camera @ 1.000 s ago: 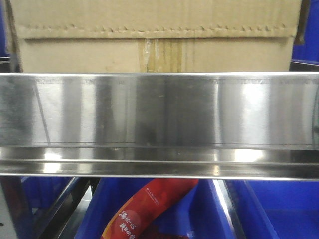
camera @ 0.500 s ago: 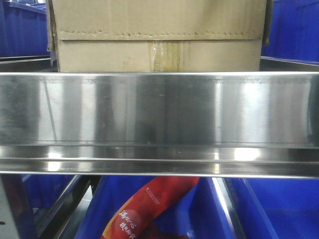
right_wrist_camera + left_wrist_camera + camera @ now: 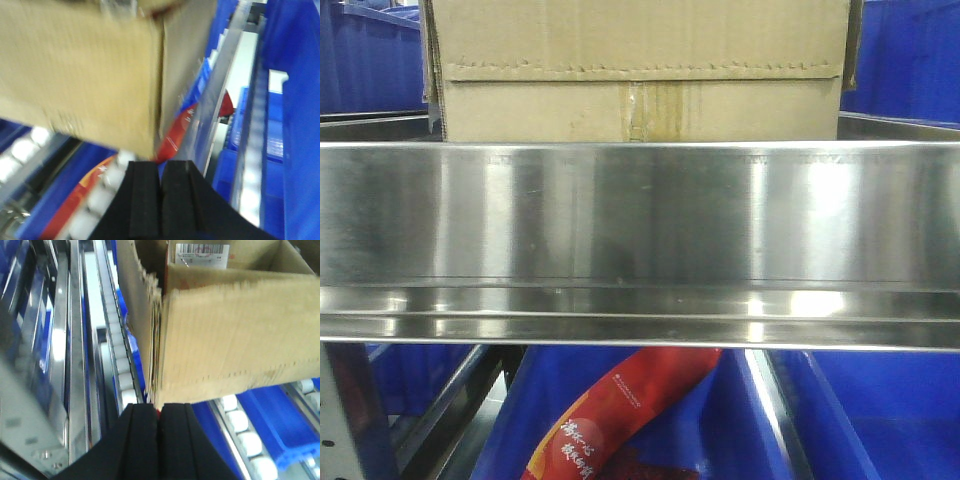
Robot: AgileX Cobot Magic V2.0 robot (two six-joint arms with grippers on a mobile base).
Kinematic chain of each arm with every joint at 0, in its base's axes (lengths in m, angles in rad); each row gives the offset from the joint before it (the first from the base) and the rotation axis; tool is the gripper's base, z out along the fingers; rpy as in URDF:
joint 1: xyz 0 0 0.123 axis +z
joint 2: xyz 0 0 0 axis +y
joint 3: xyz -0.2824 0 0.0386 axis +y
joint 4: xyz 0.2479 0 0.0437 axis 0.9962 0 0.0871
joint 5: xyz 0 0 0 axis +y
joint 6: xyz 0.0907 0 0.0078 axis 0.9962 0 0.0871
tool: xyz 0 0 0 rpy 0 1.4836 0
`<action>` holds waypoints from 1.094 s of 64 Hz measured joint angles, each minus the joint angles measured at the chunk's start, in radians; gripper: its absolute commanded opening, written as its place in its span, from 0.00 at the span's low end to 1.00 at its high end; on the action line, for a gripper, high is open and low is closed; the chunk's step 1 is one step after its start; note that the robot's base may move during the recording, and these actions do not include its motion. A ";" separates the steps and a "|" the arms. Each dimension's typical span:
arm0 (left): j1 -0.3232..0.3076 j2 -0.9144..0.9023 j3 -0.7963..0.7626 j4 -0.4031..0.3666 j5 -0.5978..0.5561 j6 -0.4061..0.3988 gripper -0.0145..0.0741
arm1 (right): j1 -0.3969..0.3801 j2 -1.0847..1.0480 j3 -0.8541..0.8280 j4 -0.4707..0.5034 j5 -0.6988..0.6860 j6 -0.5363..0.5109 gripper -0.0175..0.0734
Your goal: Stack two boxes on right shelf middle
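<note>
One brown cardboard box [image 3: 635,70] with a jagged tape edge and yellowish tape on its centre seam stands behind the shelf's shiny steel front rail [image 3: 640,215]. In the left wrist view the box [image 3: 235,335] is over white roller tracks [image 3: 117,350]. My left gripper [image 3: 159,412] is shut and empty, with its tips at the box's near lower corner. In the blurred right wrist view the box [image 3: 85,70] fills the upper left. My right gripper [image 3: 161,170] is also shut and empty, just below the box's lower corner. I see no second box for certain.
Blue bins [image 3: 880,410] sit on the level below the rail, one holding a red printed packet [image 3: 620,410]. A white barcode label [image 3: 202,252] shows on cardboard past the box's top edge. More blue bins [image 3: 295,100] and steel rails line the right side.
The box now looks smaller and narrower than two seconds ago, so it has moved back from the front camera. Blue bins now show on both sides of it.
</note>
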 measured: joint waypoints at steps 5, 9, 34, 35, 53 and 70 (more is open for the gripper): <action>0.000 -0.111 0.138 0.002 -0.095 0.000 0.04 | 0.000 -0.105 0.117 -0.002 -0.044 0.000 0.02; 0.000 -0.187 0.248 0.004 -0.172 0.000 0.04 | 0.000 -0.182 0.199 -0.002 -0.061 0.000 0.02; 0.000 -0.652 0.750 0.004 -0.603 0.000 0.04 | 0.000 -0.624 0.446 -0.004 -0.149 -0.006 0.01; 0.000 -0.661 0.759 0.004 -0.610 0.000 0.04 | 0.000 -0.630 0.449 -0.004 -0.149 -0.006 0.01; 0.000 -0.755 0.807 0.004 -0.636 0.002 0.04 | 0.000 -0.648 0.457 -0.004 -0.162 -0.006 0.01; 0.000 -0.757 0.807 0.004 -0.636 0.002 0.04 | 0.000 -0.648 0.457 -0.004 -0.164 -0.008 0.01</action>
